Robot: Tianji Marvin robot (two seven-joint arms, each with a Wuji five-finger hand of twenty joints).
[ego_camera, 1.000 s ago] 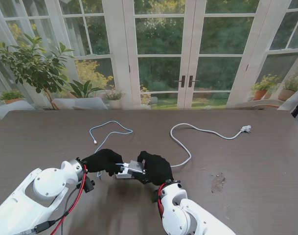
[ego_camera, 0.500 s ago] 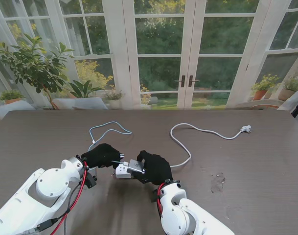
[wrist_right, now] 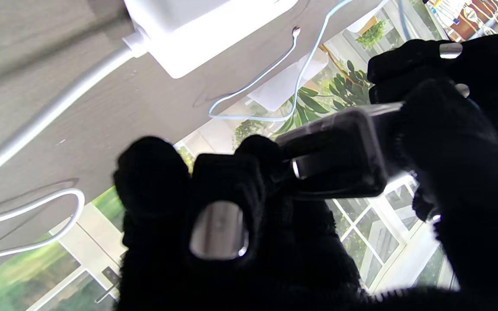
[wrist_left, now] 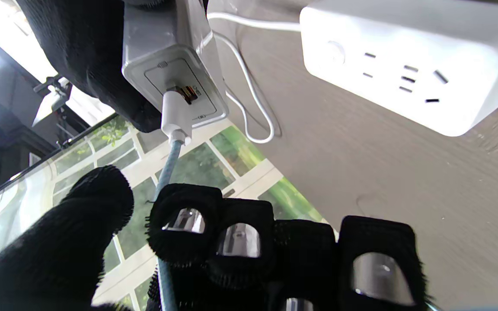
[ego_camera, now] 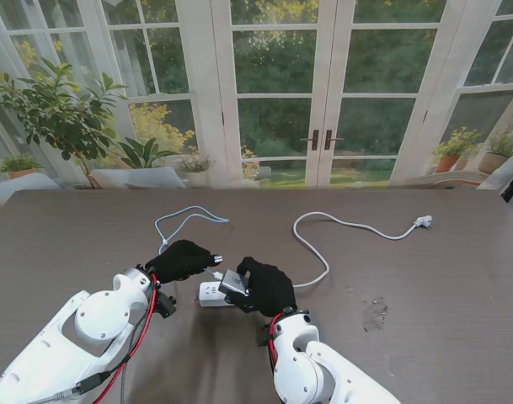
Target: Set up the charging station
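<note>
On the tabletop (ego_camera: 424, 286) near me lies the white power strip (ego_camera: 211, 293), its own cord trailing right. Just above it the right robot hand (ego_camera: 269, 286) grips the grey charger (ego_camera: 233, 284). The light-blue cable (wrist_left: 174, 125) is already seated in the charger's port; the left robot hand (ego_camera: 182, 259) has fingers loosely curled around that cable, though whether it grips I cannot tell. Next, judging so, the charger needs lining up with the strip's sockets. No containers are present.

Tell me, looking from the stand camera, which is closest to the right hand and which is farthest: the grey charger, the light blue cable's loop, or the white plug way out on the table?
1. Grey charger: held in the right hand.
2. Light blue cable's loop: farther from me, to the left.
3. White plug: far off to the right.
</note>
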